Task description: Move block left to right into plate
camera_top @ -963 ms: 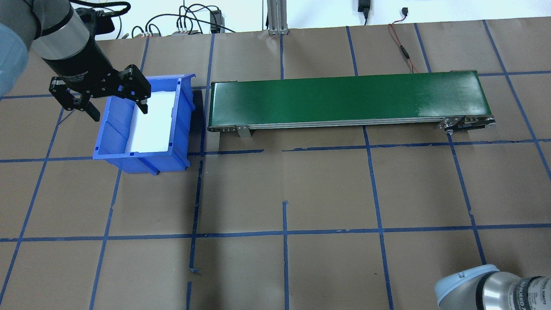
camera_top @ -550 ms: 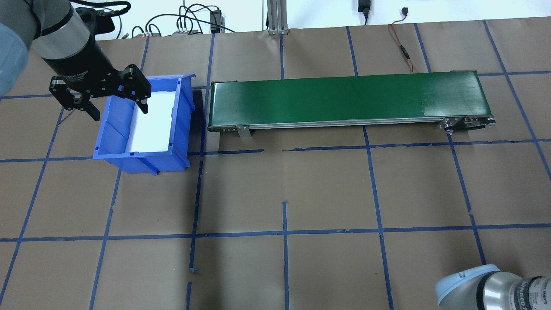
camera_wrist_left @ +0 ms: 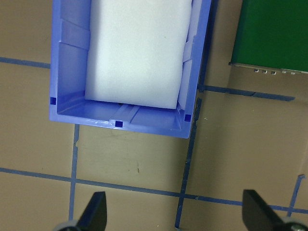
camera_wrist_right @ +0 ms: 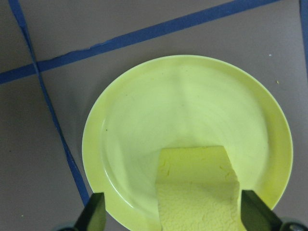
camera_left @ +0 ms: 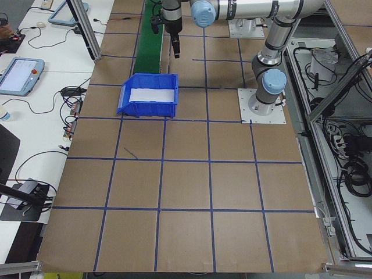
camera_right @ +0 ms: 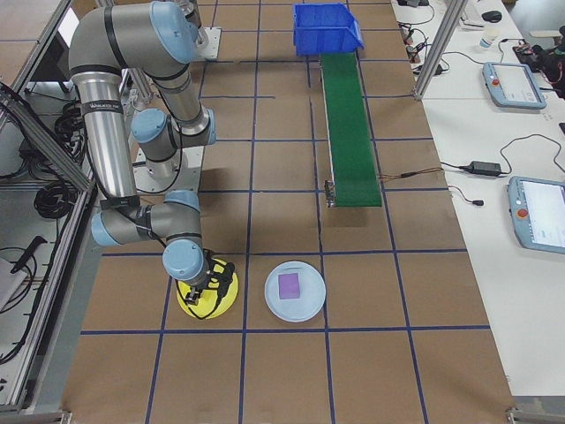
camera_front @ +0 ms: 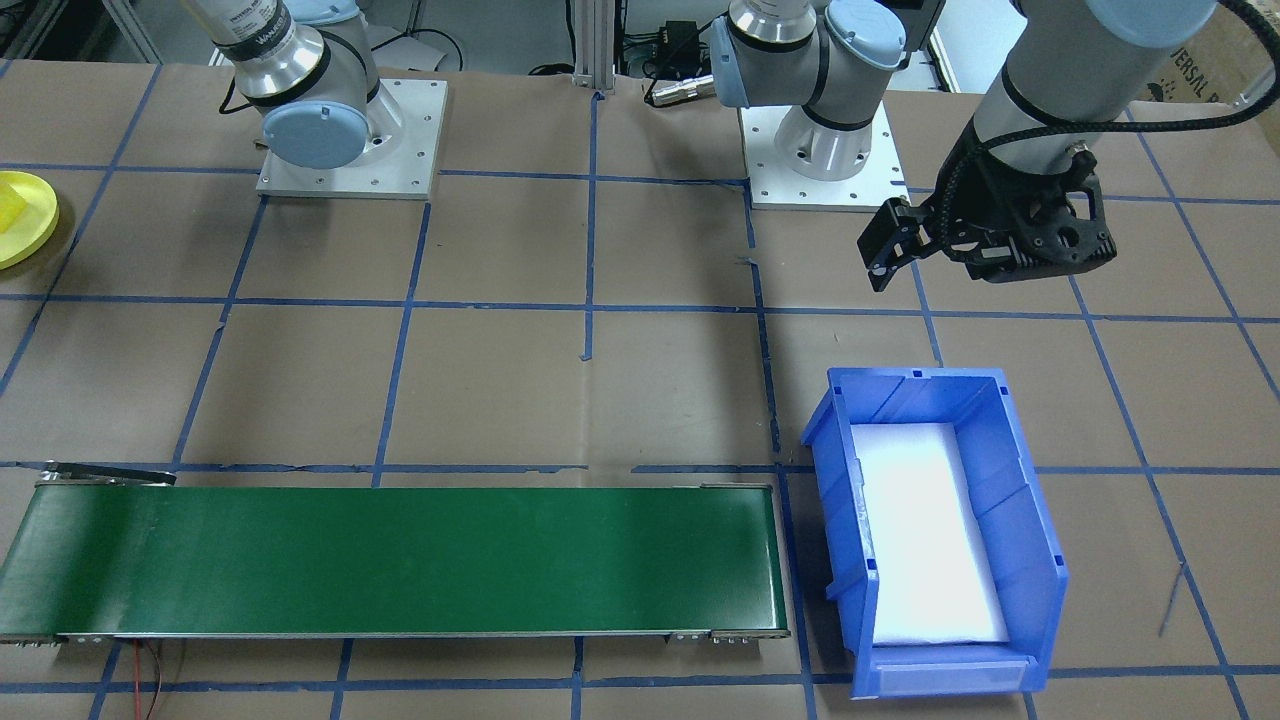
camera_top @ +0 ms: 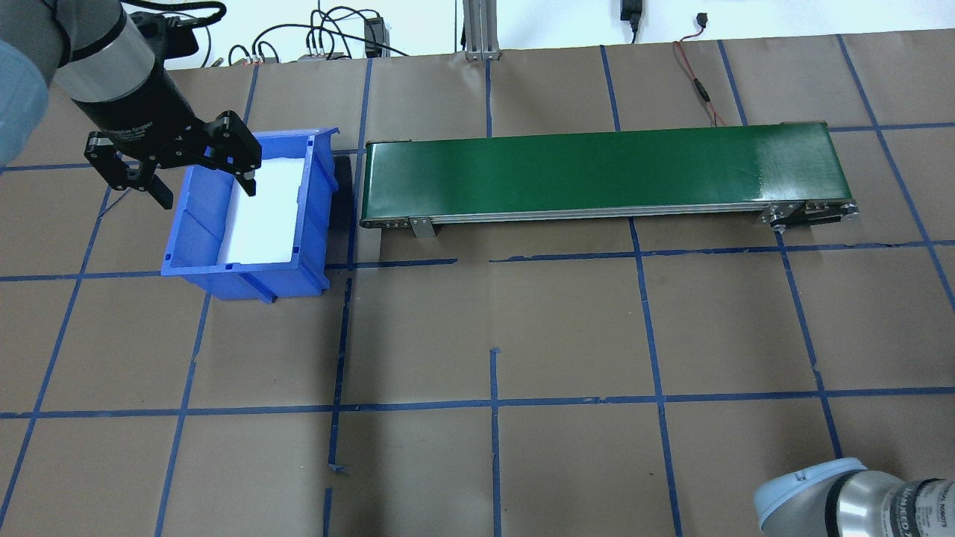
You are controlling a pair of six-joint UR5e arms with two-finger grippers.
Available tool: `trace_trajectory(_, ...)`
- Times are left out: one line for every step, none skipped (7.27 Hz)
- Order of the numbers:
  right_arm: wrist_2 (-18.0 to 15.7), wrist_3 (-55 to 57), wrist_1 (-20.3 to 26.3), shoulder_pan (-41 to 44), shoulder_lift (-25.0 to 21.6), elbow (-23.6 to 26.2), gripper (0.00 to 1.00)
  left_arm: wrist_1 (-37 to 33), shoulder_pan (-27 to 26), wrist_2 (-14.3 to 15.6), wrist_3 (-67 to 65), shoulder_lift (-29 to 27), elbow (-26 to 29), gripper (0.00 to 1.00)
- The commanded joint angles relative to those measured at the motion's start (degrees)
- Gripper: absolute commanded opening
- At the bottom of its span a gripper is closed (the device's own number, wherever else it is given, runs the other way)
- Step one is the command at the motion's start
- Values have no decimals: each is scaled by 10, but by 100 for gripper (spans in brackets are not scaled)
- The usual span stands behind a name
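The small yellow plate lies on the paper and holds a yellow block at its near side. My right gripper hangs just above the plate, open, with the block between its spread fingers and touching neither. In the exterior right view this plate lies under the right gripper. The plate also shows at the front-facing view's left edge. My left gripper hovers open and empty just off the blue bin's near edge. No block is in the bin.
The blue bin holds only a white foam pad. The green conveyor runs right from the bin, bare. A pale blue plate with a purple block lies beside the yellow plate.
Both arms hold still. A pale patch at the belt's right end has drifted further right.
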Motion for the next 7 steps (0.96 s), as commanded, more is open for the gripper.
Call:
trace_trajectory(9,2,60,41,-14,-40,100,-1,0,0,0,0,0,100)
trace_trajectory(9,6,102,87,-31,-71,100,-1,0,0,0,0,0,100)
trace_trajectory(10,32,162,134,-58,-111,100,0,1,0,0,0,0,100)
trace_trajectory(10,80,206,198,-84,-141,100,1,0,0,0,-1,1,100)
trace_trajectory(10,137,221,269,-105,-153,100,1,0,0,0,0,0,100)
trace_trajectory(9,214,228,342,-129,-152,100,1,1,0,0,-1,0,100)
trace_trajectory(8,295,246,421,-153,-153,100,1,2,0,0,-1,0,100)
